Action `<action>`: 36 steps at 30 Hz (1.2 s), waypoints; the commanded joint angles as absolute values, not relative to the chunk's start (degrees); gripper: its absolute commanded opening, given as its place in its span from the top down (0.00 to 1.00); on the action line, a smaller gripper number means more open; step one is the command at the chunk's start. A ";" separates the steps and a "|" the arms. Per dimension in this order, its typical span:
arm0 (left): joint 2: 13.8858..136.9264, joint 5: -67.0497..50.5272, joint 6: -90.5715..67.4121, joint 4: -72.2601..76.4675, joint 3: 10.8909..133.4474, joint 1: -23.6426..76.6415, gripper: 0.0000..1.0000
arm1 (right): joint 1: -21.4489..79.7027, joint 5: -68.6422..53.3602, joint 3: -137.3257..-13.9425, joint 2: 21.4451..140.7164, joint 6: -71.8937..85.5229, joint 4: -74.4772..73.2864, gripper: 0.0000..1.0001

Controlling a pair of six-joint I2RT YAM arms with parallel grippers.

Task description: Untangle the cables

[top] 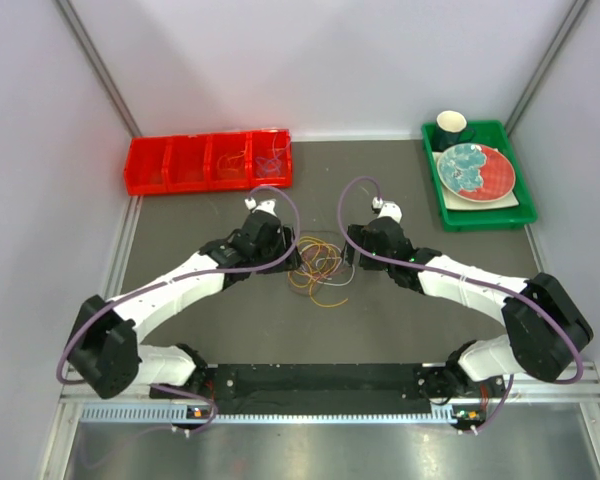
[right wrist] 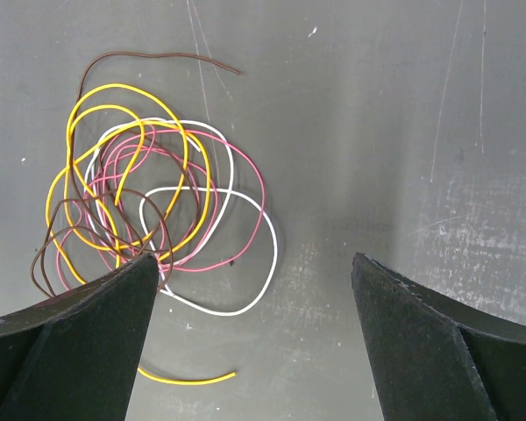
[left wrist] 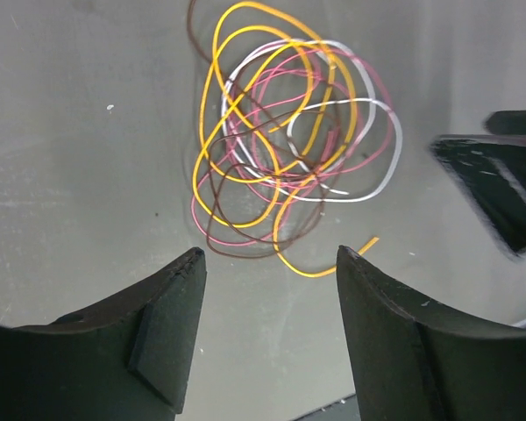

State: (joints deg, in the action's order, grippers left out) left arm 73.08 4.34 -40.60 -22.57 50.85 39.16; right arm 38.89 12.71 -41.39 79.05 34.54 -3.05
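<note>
The cables [top: 318, 266] lie in one tangled bundle on the grey table between my two grippers. In the left wrist view the bundle [left wrist: 285, 140] shows yellow, pink, white and brown loops, just beyond my open left gripper [left wrist: 267, 259], which holds nothing. In the right wrist view the bundle [right wrist: 149, 202] lies to the left, partly behind the left finger of my open, empty right gripper [right wrist: 254, 263]. In the top view the left gripper [top: 285, 255] is left of the bundle and the right gripper [top: 352, 250] is right of it.
A red divided bin [top: 208, 162] holding a few thin wires stands at the back left. A green tray [top: 480, 210] with a plate [top: 475, 171] and a dark cup [top: 452, 127] stands at the back right. The right gripper's finger [left wrist: 495, 189] shows in the left wrist view.
</note>
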 commanded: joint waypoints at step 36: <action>85.96 4.30 -42.28 -14.84 48.60 39.37 1.00 | 39.73 12.83 -44.21 78.66 34.28 -2.72 0.10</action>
